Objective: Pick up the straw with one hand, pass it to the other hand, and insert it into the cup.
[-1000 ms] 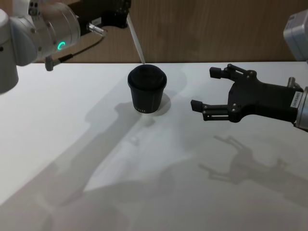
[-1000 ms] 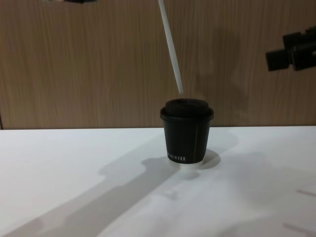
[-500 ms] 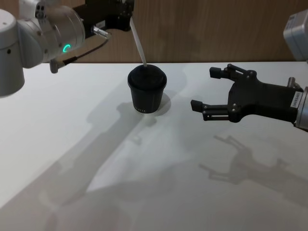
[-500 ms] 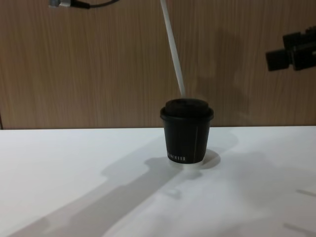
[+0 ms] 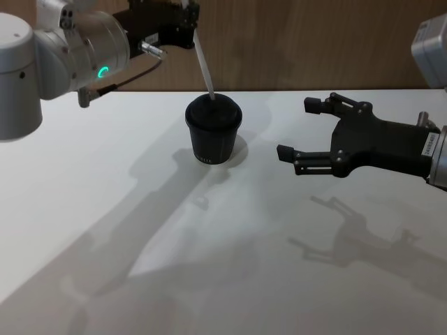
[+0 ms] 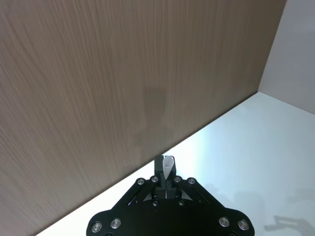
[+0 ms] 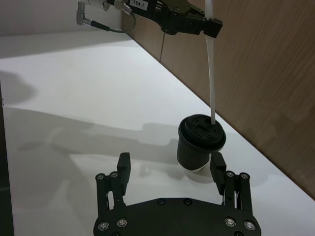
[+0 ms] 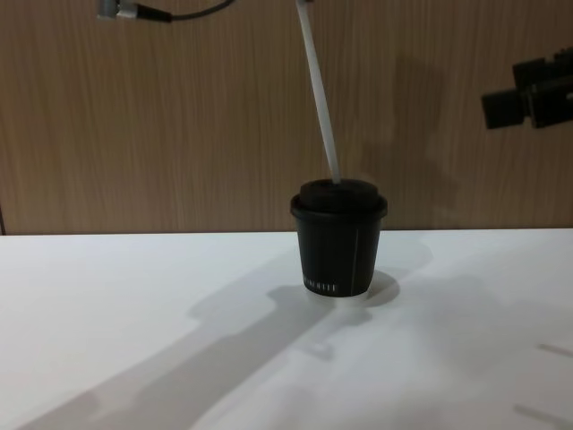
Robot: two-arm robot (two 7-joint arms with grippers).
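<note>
Left gripper, the one on the silver wrist, is pinching the top end of the straw above and just behind the cup. Straw is hanging tilted, its upper end leaning toward the robot's left, its lower tip sitting right at the cup's domed lid. Cup is standing upright on the white table, between the arms. Long axis is running nearly vertical, so the push probably needs to go down along that slant. Right gripper is hovering with fingers spread, holding nothing, well apart from the cup on its right.

Chest view is showing the tip meeting the lid top from the side; whether it is already through the hole, cannot tell. Right wrist view is showing the pinch itself. Left wrist view is giving the straw end-on between the closed fingers.
</note>
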